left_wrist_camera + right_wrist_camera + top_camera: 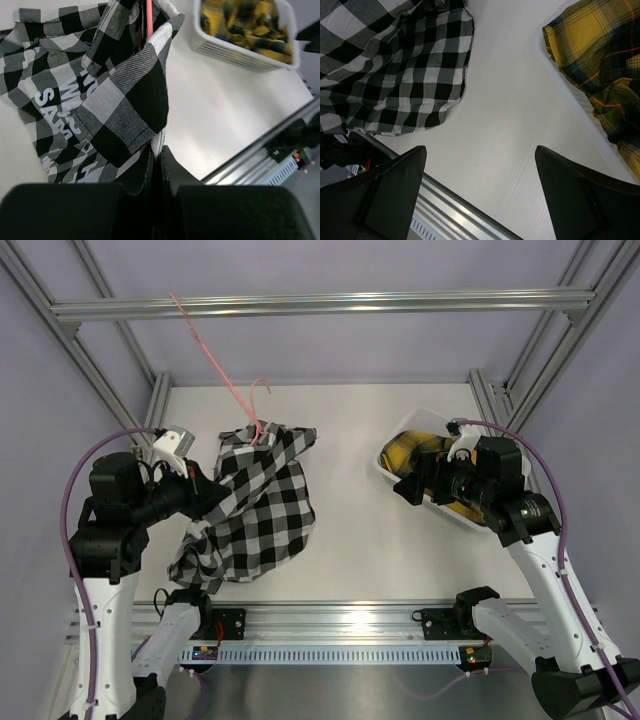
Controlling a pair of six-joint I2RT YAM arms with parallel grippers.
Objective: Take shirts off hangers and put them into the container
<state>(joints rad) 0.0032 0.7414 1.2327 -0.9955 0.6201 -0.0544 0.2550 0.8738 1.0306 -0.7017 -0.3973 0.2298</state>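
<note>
The black-and-white shirt (258,505) hangs bunched over the left half of the table, with a thin pink hanger (222,368) rising out of its collar toward the rail. My left gripper (205,490) is shut on a fold of its cloth; in the left wrist view the fingers (172,167) pinch the shirt (125,100) edge, below the hanger (149,20). The yellow-and-black shirt (420,455) lies in the white container (384,468). Just left of the container, my right gripper (410,487) stands open and holds nothing, its fingers (395,190) wide over bare table.
A grey aluminium rail (320,304) crosses the back above the table. Frame posts (160,400) stand at the back corners. A metal rail with the arm bases (330,625) runs along the near edge. The container wall (240,50) is perforated.
</note>
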